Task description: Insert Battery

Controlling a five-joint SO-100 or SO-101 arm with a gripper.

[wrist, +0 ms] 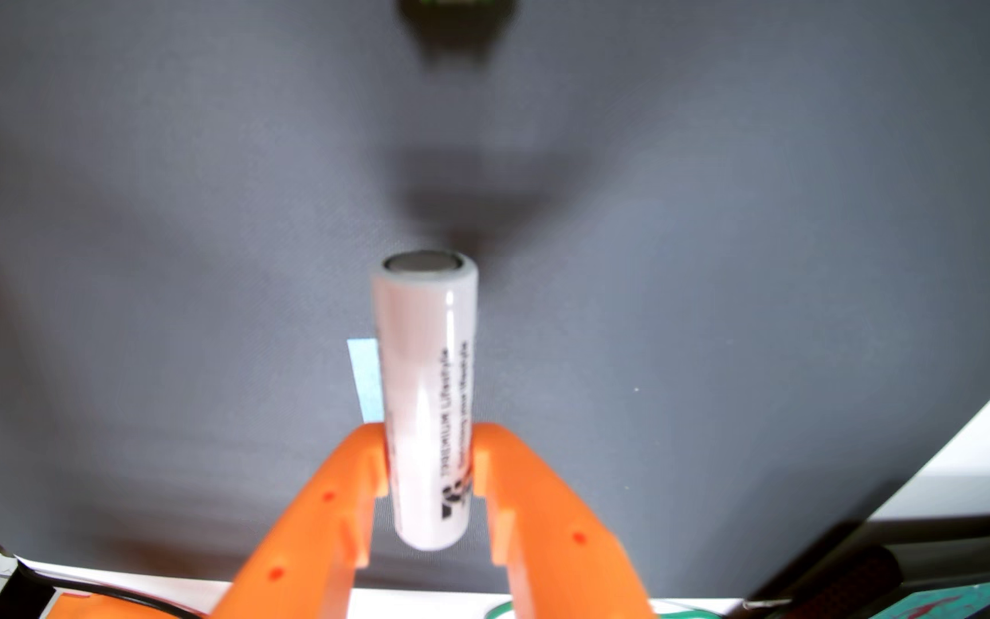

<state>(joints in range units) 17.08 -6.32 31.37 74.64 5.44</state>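
Wrist view: one orange gripper (428,461) clamps one white battery (427,393).

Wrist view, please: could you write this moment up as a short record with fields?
held item: white battery, printed label along its side
gripper: orange, fingers closed on the battery's lower half
battery pose: flat end pointing away from the camera, free of the surface
surface: grey mat
under battery: light blue tape strip on the mat
top edge: dark blurred object, too blurred to identify
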